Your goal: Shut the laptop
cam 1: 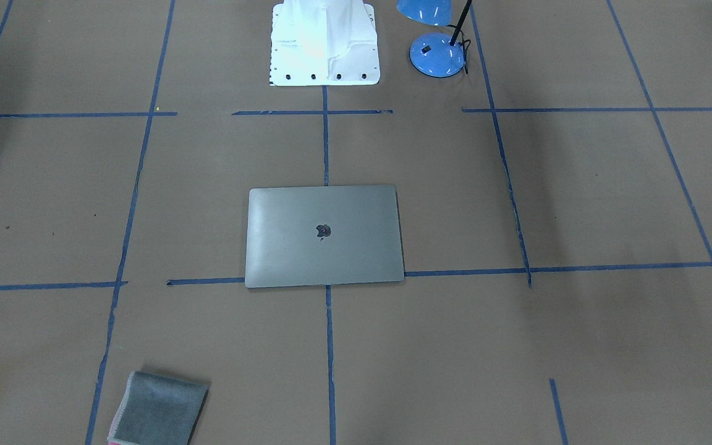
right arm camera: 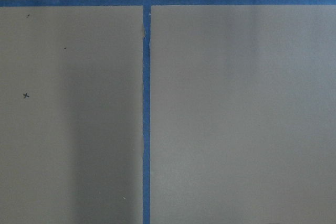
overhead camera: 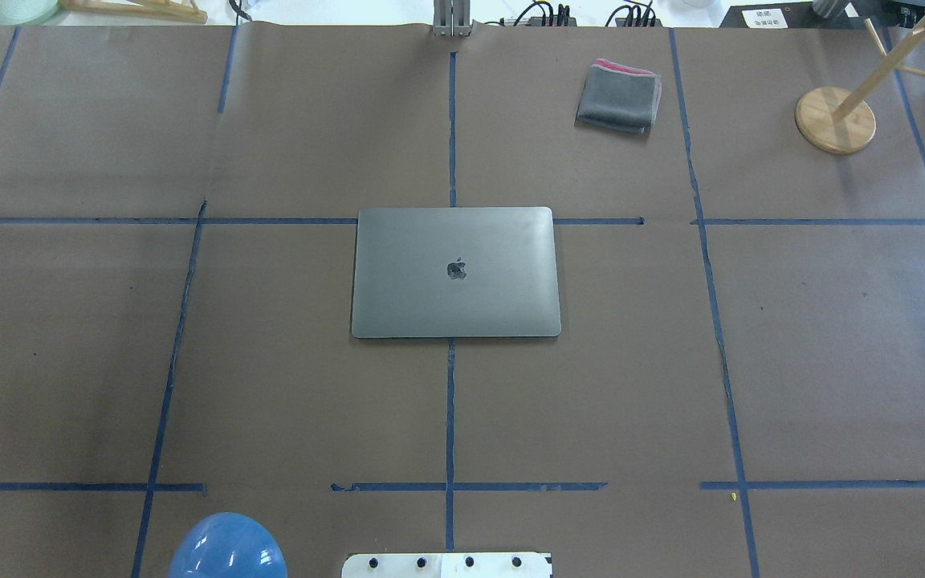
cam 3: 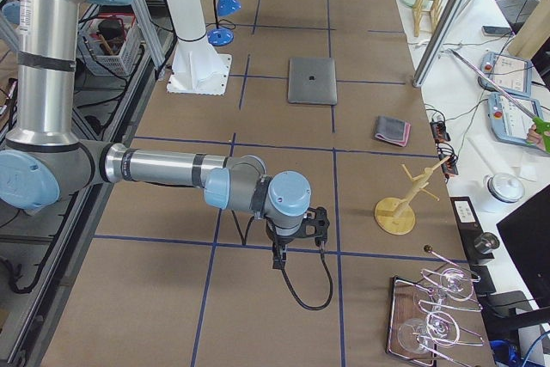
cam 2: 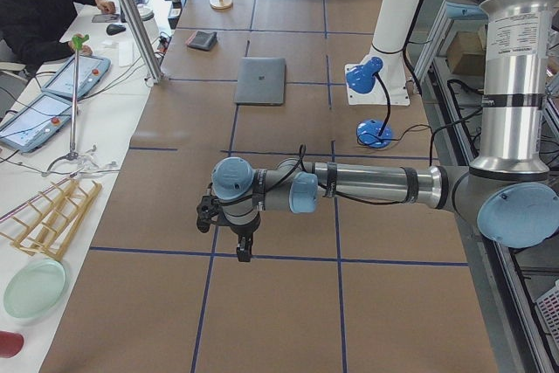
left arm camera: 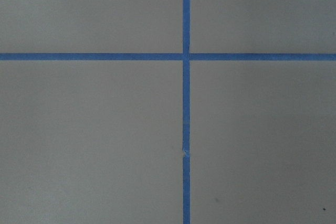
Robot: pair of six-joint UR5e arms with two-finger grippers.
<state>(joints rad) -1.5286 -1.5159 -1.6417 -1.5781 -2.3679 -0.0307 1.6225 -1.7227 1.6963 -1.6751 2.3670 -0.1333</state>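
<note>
The laptop (overhead camera: 455,272) lies flat in the middle of the table with its lid down and the dark apple logo facing up; it also shows in the front-facing view (cam 1: 324,235). My left gripper (cam 2: 225,235) hangs over bare table far from the laptop and shows only in the exterior left view, so I cannot tell if it is open or shut. My right gripper (cam 3: 299,247) hangs over the other end of the table and shows only in the exterior right view, so I cannot tell its state either. Both wrist views show only brown paper and blue tape.
A folded grey cloth (overhead camera: 619,96) lies at the far side right of centre. A blue desk lamp (cam 1: 436,52) stands by the white robot base (cam 1: 325,43). A wooden stand (overhead camera: 834,120) is at the far right. Operators' desks line the far edge.
</note>
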